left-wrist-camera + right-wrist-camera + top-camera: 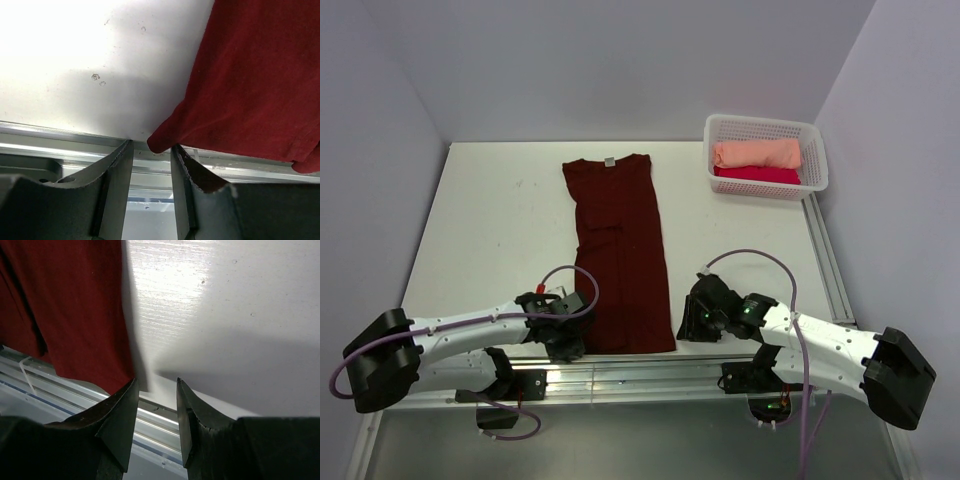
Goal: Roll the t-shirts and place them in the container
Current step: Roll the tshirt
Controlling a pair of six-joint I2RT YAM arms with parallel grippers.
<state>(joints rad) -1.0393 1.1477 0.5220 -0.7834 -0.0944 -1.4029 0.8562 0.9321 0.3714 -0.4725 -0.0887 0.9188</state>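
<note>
White table [500, 220], walled on three sides, with a metal rail [620, 372] along its near edge. The maroon t-shirt [618, 250] lies flat down the middle of it, folded into a long narrow strip, neck at the far end and hem at the near edge, just reaching the rail. We note the left arm [460, 335] and right arm [820, 340] both low over the table and angled inward toward the hem. A white mesh basket [812, 160] sits at the far right corner, well apart from the strip; inside it a rolled peach shirt [756, 153] lies just behind a rolled crimson-pink shirt [756, 174]. The left gripper [150, 147] is at the hem's left corner, fingers apart, with the cloth corner at their tips but not pinched. The right gripper [156, 385] is at the hem's right corner, fingers likewise apart and bare, cloth just beside its left fingertip. A small pale neck label [609, 161] shows at the collar.
</note>
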